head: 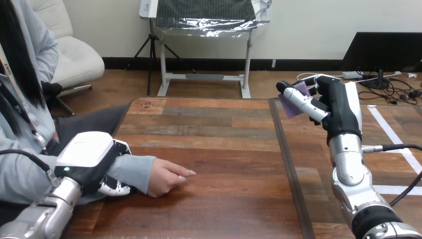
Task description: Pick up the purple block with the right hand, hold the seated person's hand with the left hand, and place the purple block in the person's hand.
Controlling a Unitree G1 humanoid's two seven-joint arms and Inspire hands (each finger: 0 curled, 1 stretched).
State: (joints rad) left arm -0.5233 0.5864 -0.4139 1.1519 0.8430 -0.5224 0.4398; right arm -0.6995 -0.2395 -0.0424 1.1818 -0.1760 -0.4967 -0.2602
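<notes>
Table: brown wooden plank table (224,149), across the middle of the frame
Left hand (92,159): lower left, fingers wrapped round the person's grey-sleeved forearm (134,169)
Right hand (338,107): upper right, raised above the table, fingers clamped on the block
Person's hand (166,178): lower left of centre, resting on the table, loosely curled
Block: small purple block (289,108), upper right, in the right hand's grasp

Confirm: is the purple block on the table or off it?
Off. The right hand grips the purple block, raised above the table.
</notes>
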